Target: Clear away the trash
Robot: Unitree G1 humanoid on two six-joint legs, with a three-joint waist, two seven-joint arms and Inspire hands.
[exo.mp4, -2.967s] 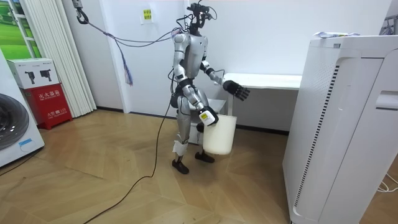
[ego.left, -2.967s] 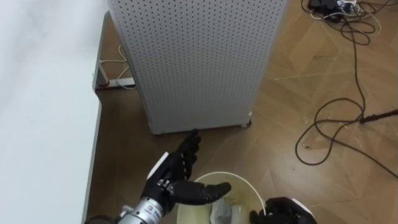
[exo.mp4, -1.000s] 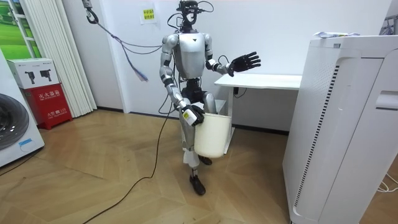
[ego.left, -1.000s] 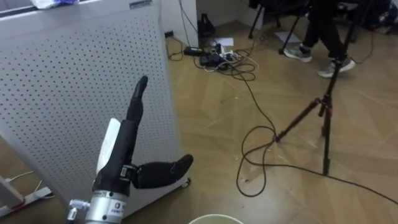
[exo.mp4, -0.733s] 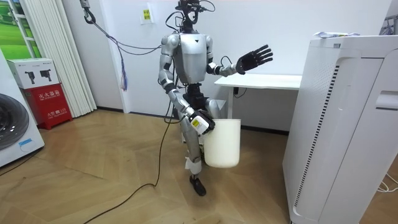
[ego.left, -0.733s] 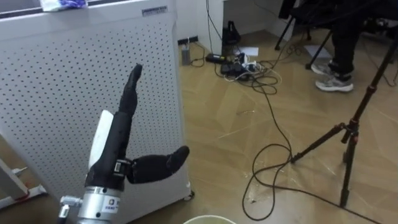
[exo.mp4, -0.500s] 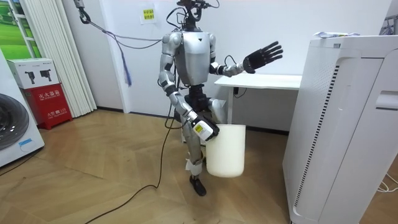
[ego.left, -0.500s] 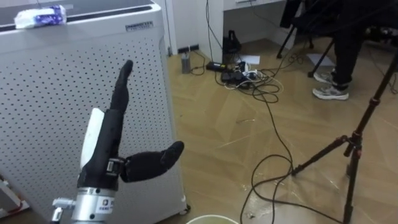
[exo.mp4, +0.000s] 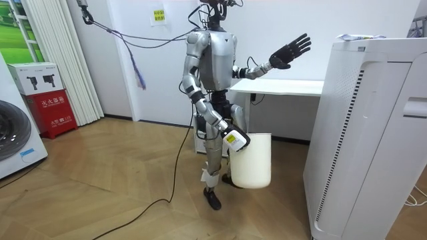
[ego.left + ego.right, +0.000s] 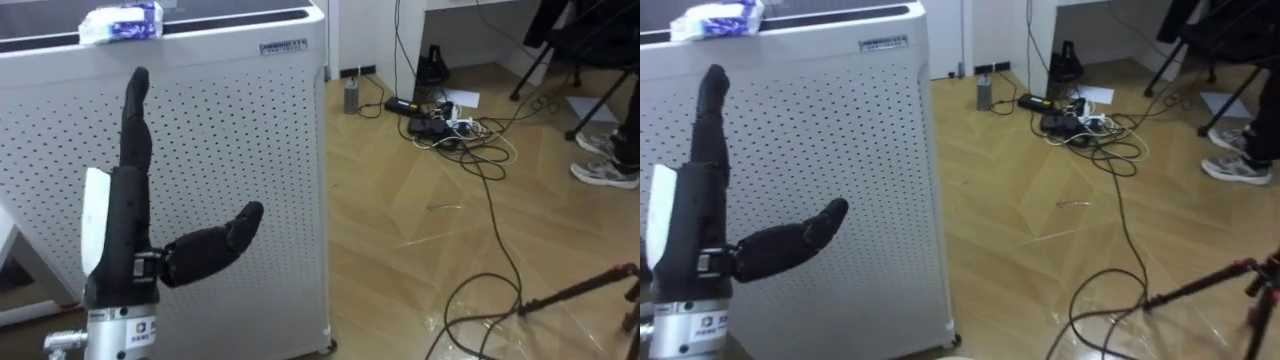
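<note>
White and peppered with small holes, a tall air purifier [image 10: 230,150] stands right in front of the robot, and the garbage, a crumpled white-and-blue packet [image 10: 122,22], lies on its flat top near the back edge. Nothing touches the packet.

The robot's left hand [image 10: 130,235] is raised in front of the purifier's panel, its fingertips just below the packet as the robot sees it. Its fingers [image 10: 135,110] are straight, held together and pointing up, while the thumb [image 10: 225,235] juts out to the side, wide apart from them. It holds nothing, and I cannot tell whether it touches the panel.

From across the room, the robot stands on the wooden floor between a white desk [image 9: 287,87] and the purifier, its left arm lifted high towards the machine. Its right hand [image 9: 233,140] hangs low beside its thigh, closed on the rim of a white bin [image 9: 252,163] that it carries clear of the floor.

To the robot's right of the purifier, a tangle of cables [image 10: 440,120] sprawls over the parquet, and a person's shoe [image 10: 605,172] shows near the edge.
</note>
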